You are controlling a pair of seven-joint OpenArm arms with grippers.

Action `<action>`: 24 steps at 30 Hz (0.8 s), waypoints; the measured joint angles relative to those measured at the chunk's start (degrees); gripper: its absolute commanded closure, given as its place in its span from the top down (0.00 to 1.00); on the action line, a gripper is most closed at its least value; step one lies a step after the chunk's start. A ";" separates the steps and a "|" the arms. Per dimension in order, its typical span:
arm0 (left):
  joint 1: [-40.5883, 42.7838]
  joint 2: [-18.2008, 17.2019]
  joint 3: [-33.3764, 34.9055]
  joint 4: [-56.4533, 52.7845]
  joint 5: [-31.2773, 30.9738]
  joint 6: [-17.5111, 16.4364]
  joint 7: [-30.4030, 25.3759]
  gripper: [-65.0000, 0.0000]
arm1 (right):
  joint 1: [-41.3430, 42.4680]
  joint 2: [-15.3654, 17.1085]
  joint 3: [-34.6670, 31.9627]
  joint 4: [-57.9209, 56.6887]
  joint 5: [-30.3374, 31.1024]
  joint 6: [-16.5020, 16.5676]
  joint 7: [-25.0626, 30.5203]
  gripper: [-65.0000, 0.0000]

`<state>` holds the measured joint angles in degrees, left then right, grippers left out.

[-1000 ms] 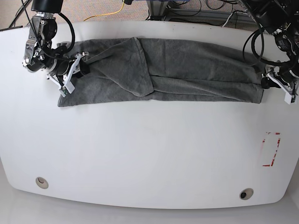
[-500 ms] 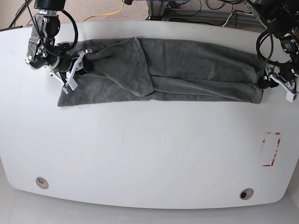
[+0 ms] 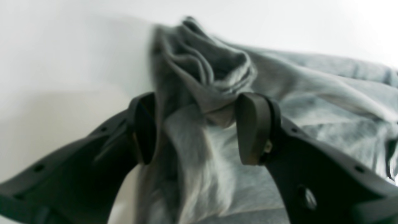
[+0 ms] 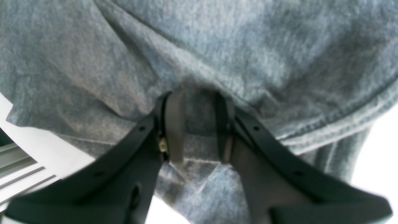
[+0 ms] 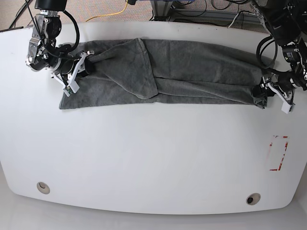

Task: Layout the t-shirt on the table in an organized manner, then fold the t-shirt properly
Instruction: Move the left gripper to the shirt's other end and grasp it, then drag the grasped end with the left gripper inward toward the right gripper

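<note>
On the near part of the table (image 5: 144, 163) nothing lies but a red tape rectangle (image 5: 278, 153) toward one end and two grommet holes (image 5: 43, 187) at the near edge. Farther back the t-shirt (image 5: 163, 72) is stretched out as a long folded band across the table's width, flat on the surface, with a diagonal fold left of its middle. At one end the left gripper (image 3: 196, 127) has its jaws spread wide; a bunched, gathered end of the cloth sits between the pads, brushing the inner faces, and the frames do not settle whether it is gripped. At the other end the right gripper (image 4: 196, 133) has its jaws drawn narrow, pinching a fold of the grey fabric near a stitched hem, both fingers (image 4: 174, 130) uncovered with only their tips in the folds.
</note>
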<state>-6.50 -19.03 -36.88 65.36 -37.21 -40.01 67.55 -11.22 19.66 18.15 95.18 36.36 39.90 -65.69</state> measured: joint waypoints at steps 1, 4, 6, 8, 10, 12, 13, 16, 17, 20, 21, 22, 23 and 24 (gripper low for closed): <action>0.09 0.13 0.26 0.07 -0.22 -0.13 -0.04 0.56 | 0.00 0.02 0.02 0.00 0.00 0.00 0.00 0.25; 0.57 -0.17 1.53 0.17 -0.39 -0.15 -0.66 0.56 | 0.02 0.02 0.02 0.00 0.00 0.00 0.00 0.25; 1.14 -0.44 2.43 0.35 -0.57 -0.15 -1.05 0.54 | 0.02 0.00 0.02 0.00 0.00 0.00 0.00 0.25; 1.73 -0.52 2.91 0.63 -1.07 -0.15 -1.44 0.46 | 0.02 0.00 0.02 0.00 0.00 0.00 0.00 0.25; 2.47 -0.39 3.10 1.77 -1.27 -0.13 -1.60 0.34 | 0.02 0.00 0.11 0.00 0.00 0.00 0.00 0.25; 3.06 -0.24 3.50 2.91 -0.59 -0.13 -1.20 0.22 | 0.02 0.02 0.17 -0.02 0.00 0.00 0.00 0.25; 3.23 -0.24 3.82 3.34 -0.37 -0.11 -0.96 0.18 | 0.04 0.02 0.17 -0.02 -0.02 0.00 -0.02 0.25; 4.24 -0.35 5.44 4.92 0.04 0.07 -0.48 0.11 | 0.04 0.00 0.17 -0.02 0.00 0.00 0.00 0.25; 4.61 -0.26 5.64 5.60 0.09 0.04 -0.24 0.11 | 0.04 -0.02 0.17 -0.02 0.00 0.00 0.00 0.25; 5.77 0.07 5.79 8.15 0.48 0.07 0.24 0.11 | 0.09 0.00 0.17 -0.02 -0.02 0.00 0.00 0.25; 6.05 0.13 5.81 9.01 0.81 0.07 0.66 0.11 | 0.13 0.00 0.17 -0.04 -0.02 0.00 0.00 0.25; 6.51 0.15 5.88 10.14 1.42 0.09 1.03 0.11 | 0.20 0.00 0.17 -0.22 0.00 0.00 -0.02 0.25; 6.86 0.13 5.99 11.08 1.64 0.04 1.53 0.11 | 0.26 0.00 0.17 -0.46 0.02 0.00 0.04 0.25; 7.30 0.13 6.01 12.28 1.77 0.09 1.81 0.11 | 0.35 0.00 0.17 -0.81 0.02 0.00 0.11 0.25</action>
<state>0.80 -18.90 -30.87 77.65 -35.44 -39.92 69.36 -10.87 19.66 18.33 94.37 36.38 39.90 -65.58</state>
